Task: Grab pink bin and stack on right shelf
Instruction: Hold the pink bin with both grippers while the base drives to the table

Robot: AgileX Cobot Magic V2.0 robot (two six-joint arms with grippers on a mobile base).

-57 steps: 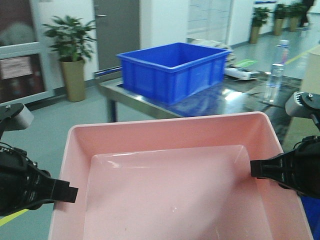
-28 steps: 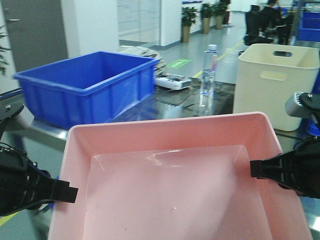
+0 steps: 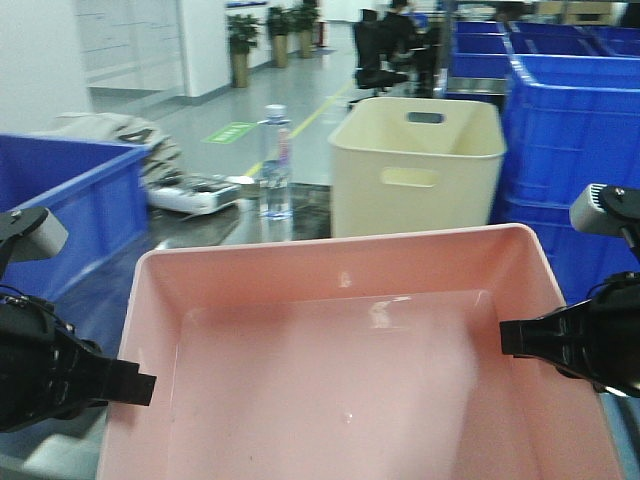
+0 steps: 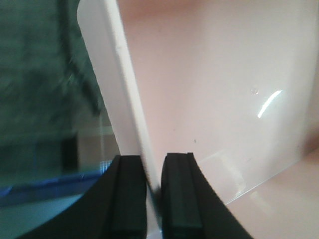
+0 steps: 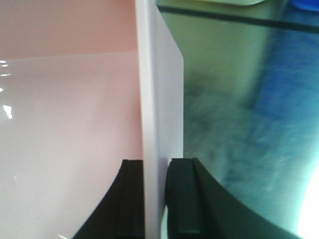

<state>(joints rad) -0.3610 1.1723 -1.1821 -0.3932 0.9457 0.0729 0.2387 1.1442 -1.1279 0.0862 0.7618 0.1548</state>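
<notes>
The pink bin (image 3: pixel 340 400) fills the lower half of the front view, held up between both arms. My left gripper (image 3: pixel 135 385) is shut on its left wall, one finger inside and one outside, as the left wrist view shows with the pink bin (image 4: pixel 214 89) and left gripper (image 4: pixel 153 164). My right gripper (image 3: pixel 515 338) is shut on the right wall; the right wrist view shows the pink bin (image 5: pixel 70 109) and the right gripper (image 5: pixel 157 167) astride its rim. The dark glossy right shelf (image 3: pixel 190 235) lies ahead beyond the bin; the right shelf (image 5: pixel 234 99) also passes blurred under the right wall.
A cream bin (image 3: pixel 415 165) with handle slots stands on the shelf straight ahead. A water bottle (image 3: pixel 276 165) and a white power strip (image 3: pixel 195 195) sit left of it. A blue crate (image 3: pixel 55 210) is at far left; stacked blue crates (image 3: pixel 570 130) rise at right.
The view has swung right with the bin held the same way: the blue crate slid to the left edge, the cream bin came to the centre, and stacked blue crates appeared at right.
</notes>
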